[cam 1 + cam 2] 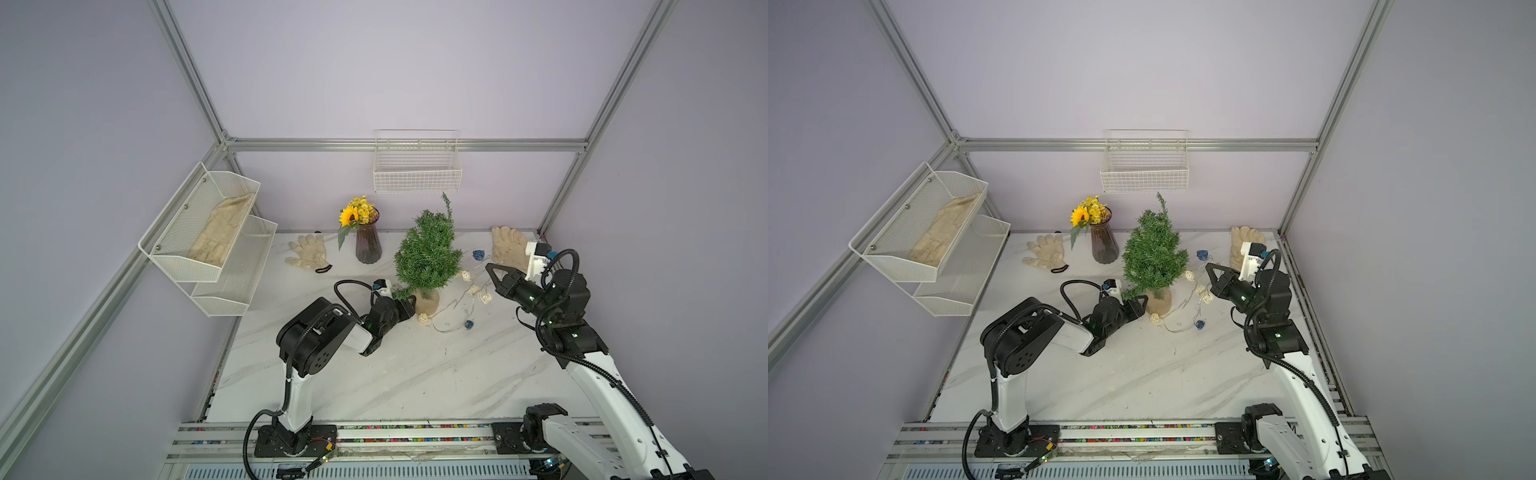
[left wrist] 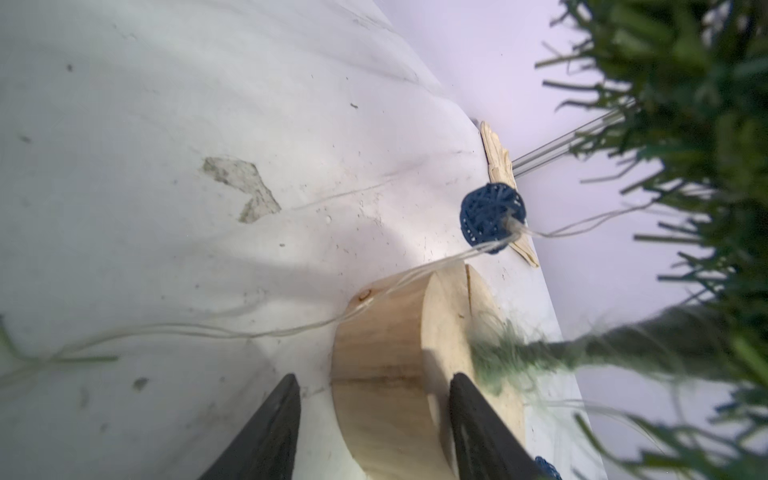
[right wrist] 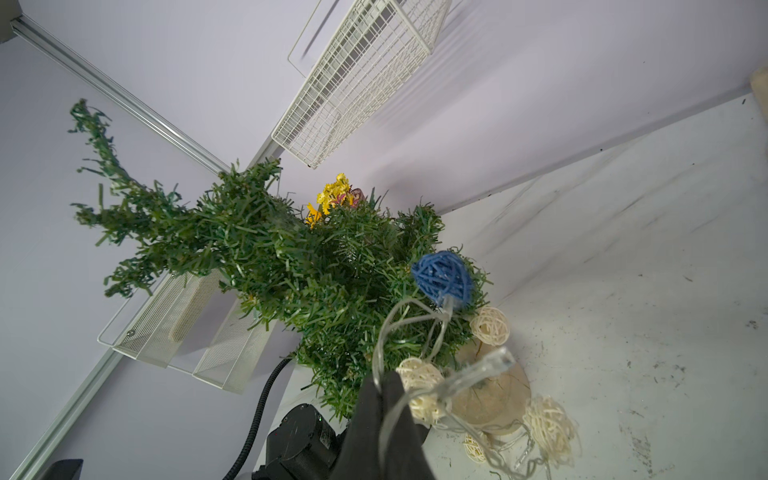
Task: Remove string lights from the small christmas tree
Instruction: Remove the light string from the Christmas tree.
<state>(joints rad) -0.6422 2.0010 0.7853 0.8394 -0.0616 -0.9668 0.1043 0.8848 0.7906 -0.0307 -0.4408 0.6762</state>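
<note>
Our right fingers [image 3: 370, 419] are clenched on the pale wire of the string lights [image 3: 442, 280]. The wire loops out from their tips, and a blue ball stands up on it in front of the foliage, with cream balls close below.

Our left fingers [image 2: 274, 428] are released and spread, low at the counter [image 1: 395, 365]. They straddle the round tan base [image 2: 382, 353] of the small christmas tree [image 1: 428, 257]. A sliver of counter shows between one finger and the wood, and the other finger sits over the base's top face beside the trunk. A strand of wire crosses the base's rim and runs on towards the branches. We cannot tell whether it is caught there.

In both top views the tree stands near the back of the counter, leaning a little. Most of the lights lie on the counter on its right-arm side, between the base and our right arm.

Beyond that, a dark vase [image 1: 368, 247] of yellow flowers stands just beside the tree. Cream gloves [image 1: 307, 251] lie near the back edge, one on each side. A white wire basket [image 1: 417, 170] hangs on the back wall, and a tiered mesh rack [image 1: 232, 282] on the left wall holds another glove.
</note>
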